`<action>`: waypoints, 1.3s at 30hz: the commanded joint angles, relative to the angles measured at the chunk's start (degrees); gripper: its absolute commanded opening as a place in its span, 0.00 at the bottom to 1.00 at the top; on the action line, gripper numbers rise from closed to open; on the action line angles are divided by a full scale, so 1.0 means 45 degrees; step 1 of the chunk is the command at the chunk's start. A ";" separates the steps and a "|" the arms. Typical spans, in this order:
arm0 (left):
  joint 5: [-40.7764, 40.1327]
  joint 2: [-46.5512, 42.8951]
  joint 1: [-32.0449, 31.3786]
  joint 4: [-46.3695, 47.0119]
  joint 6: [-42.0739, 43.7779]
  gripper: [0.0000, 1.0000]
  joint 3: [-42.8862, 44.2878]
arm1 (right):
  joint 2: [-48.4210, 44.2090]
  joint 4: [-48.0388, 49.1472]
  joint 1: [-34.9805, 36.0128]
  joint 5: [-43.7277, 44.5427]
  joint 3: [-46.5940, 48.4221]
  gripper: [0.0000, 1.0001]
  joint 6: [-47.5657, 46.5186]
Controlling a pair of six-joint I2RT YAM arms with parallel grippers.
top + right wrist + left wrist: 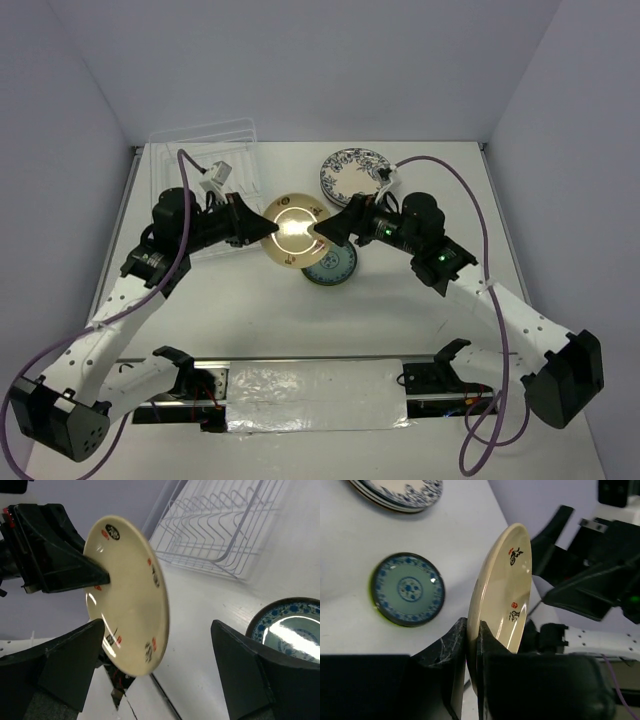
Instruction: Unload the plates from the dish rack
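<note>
A cream plate [295,228] with small red and black marks is held upright on edge above the table. My left gripper [262,226] is shut on its left rim; the left wrist view shows the fingers [455,645] pinching the rim of the plate [502,595]. My right gripper [325,232] is open at the plate's right side. In the right wrist view the plate [127,592] hangs between the spread fingers [70,660], not gripped. The clear dish rack [215,150] stands at the back left and also shows in the right wrist view [220,525], with no plates in its visible slots.
A teal and blue patterned plate [330,265] lies flat on the table under the right gripper and shows in both wrist views [407,589] [287,630]. A stack of white plates with dark blue rims [352,172] sits at the back centre.
</note>
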 commanded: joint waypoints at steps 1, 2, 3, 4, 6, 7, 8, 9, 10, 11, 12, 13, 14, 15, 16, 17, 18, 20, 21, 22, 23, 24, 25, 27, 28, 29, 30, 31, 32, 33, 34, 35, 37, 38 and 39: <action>0.2886 -0.0234 -0.0080 0.3624 -0.1562 0.03 -0.0592 | 0.0521 0.1161 0.0164 -0.0809 0.0338 0.92 0.0417; 0.2926 -0.0274 -0.0080 0.3839 -0.1621 0.03 -0.0731 | 0.0560 0.1141 0.0164 -0.0538 0.0280 0.88 0.0397; 0.2868 -0.0371 -0.0080 0.3841 -0.1622 0.04 -0.0810 | 0.0580 0.1121 0.0164 -0.0400 0.0047 0.85 0.0378; 0.2868 -0.0391 -0.0080 0.3880 -0.1622 0.05 -0.0946 | 0.0561 0.1141 0.0125 -0.0282 -0.0090 0.72 0.0397; 0.2674 -0.0411 -0.0080 0.3725 -0.1486 0.18 -0.0967 | 0.0406 0.1470 0.0047 -0.0241 -0.0538 0.42 0.0494; 0.2247 -0.0391 -0.0061 0.3550 -0.1388 0.32 -0.0928 | 0.0308 0.1569 -0.0012 -0.0281 -0.0696 0.16 0.0630; 0.1663 -0.0314 -0.0080 0.2098 -0.1213 0.83 -0.0754 | 0.0191 0.1551 -0.0147 -0.0010 -0.0813 0.01 0.0709; 0.0864 -0.0100 -0.0099 0.1000 -0.0535 0.99 -0.0095 | 0.0035 0.1300 -0.0304 0.0186 -0.1085 0.00 0.0748; -0.1116 0.0018 -0.0099 -0.0113 -0.0160 1.00 0.0260 | -0.0276 0.1162 -0.0460 0.0342 -0.1262 0.00 0.0787; -0.2161 0.0232 -0.0099 -0.2096 0.0462 1.00 0.0921 | -0.0434 0.0716 -0.0906 0.0750 -0.1612 0.00 0.0884; -0.3196 0.0273 -0.0099 -0.2909 0.0700 1.00 0.1159 | -0.0551 0.0479 -0.1162 0.0909 -0.1770 0.00 0.0885; -0.4985 0.0273 -0.0099 -0.3613 0.0896 0.99 0.1336 | -0.0669 0.0283 -0.1358 0.0968 -0.1946 0.00 0.0788; -0.5583 0.0157 -0.0099 -0.4548 0.1188 1.00 0.1473 | -0.0670 -0.0144 -0.1669 0.1066 -0.2179 0.00 0.0672; -0.6266 0.0040 -0.0080 -0.4828 0.1326 1.00 0.1455 | -0.0592 -0.0284 -0.1769 0.1105 -0.2298 0.00 0.0342; -0.7201 -0.0097 -0.0061 -0.5063 0.1482 0.99 0.1435 | -0.0495 -0.0401 -0.1847 0.1086 -0.2357 0.00 0.0126; -0.7539 -0.0349 -0.0080 -0.5278 0.1735 1.00 0.1377 | -0.0378 -0.0596 -0.1945 0.1067 -0.2474 0.00 -0.0070; -0.7774 -0.0487 -0.0080 -0.5589 0.1873 1.00 0.1357 | -0.0203 -0.0655 -0.2004 0.1009 -0.2494 0.01 -0.0381; -0.7894 -0.0741 -0.0060 -0.5748 0.2457 1.00 0.1299 | 0.0499 -0.0734 -0.2179 0.0814 -0.2553 0.04 -0.0618; -0.7875 -0.0801 -0.0080 -0.5942 0.2615 1.00 0.1318 | 0.0753 -0.0734 -0.2257 0.0755 -0.2572 0.04 -0.0735; -0.7874 -0.0879 -0.0080 -0.6060 0.2849 0.99 0.1357 | 0.1278 -0.0483 -0.2374 0.0638 -0.2650 0.04 -0.0755; -0.7874 -0.0937 -0.0080 -0.6119 0.2986 1.00 0.1318 | 0.1535 -0.0326 -0.2549 0.0482 -0.2708 0.06 -0.0755; -0.7874 -0.1015 -0.0080 -0.6159 0.3084 0.99 0.1279 | 0.1789 -0.0208 -0.2590 0.0268 -0.2728 0.06 -0.0736; -0.7874 -0.1074 -0.0061 -0.6217 0.3259 1.00 0.1221 | 0.2294 -0.0014 -0.2629 0.0227 -0.2729 0.07 -0.0736; -0.7914 -0.1114 -0.0080 -0.6334 0.3417 1.00 0.1143 | 0.2785 0.0125 -0.2649 0.0246 -0.2670 0.09 -0.0814; -0.7952 -0.1172 -0.0061 -0.6354 0.3514 1.00 0.1065 | 0.3039 0.0261 -0.2649 0.0246 -0.2593 0.11 -0.0853; -0.8107 -0.1230 -0.0060 -0.6393 0.3534 1.00 0.1025 | 0.3524 0.0339 -0.2649 0.0188 -0.2534 0.11 -0.0930; -0.8128 -0.1347 -0.0080 -0.6355 0.3612 0.99 0.0967 | 0.3761 0.0398 -0.2649 0.0130 -0.2321 0.12 -0.0970; -0.8148 -0.1445 -0.0080 -0.6335 0.3651 0.99 0.0831 | 0.4015 0.0379 -0.2649 0.0071 -0.2183 0.14 -0.1086; -0.8167 -0.1523 -0.0080 -0.6296 0.3691 0.99 0.0772 | 0.4540 0.0263 -0.2649 0.0013 -0.1969 0.15 -0.1184; -0.8187 -0.1621 -0.0080 -0.6276 0.3788 0.99 0.0752 | 0.4796 0.0127 -0.2649 -0.0065 -0.1522 0.18 -0.1282; -0.8226 -0.1834 -0.0080 -0.6296 0.3827 1.00 0.0674 | 0.4992 -0.0339 -0.2649 -0.0163 -0.1305 0.39 -0.1437; -0.8419 -0.1914 -0.0080 -0.6373 0.3847 1.00 0.0654 | 0.5207 -0.0634 -0.2630 -0.0125 -0.1109 0.54 -0.1497; -0.8655 -0.2187 -0.0080 -0.6607 0.3983 1.00 0.0654 | 0.5112 -0.1277 -0.2454 0.0340 -0.0796 0.67 -0.1672; -0.8830 -0.2246 -0.0080 -0.6666 0.3984 1.00 0.0693 | 0.5015 -0.1436 -0.2338 0.0595 -0.0756 0.71 -0.1731; -0.9122 -0.2324 -0.0080 -0.6706 0.3984 0.99 0.0712 | 0.4878 -0.1611 -0.2240 0.0849 -0.0601 0.73 -0.1771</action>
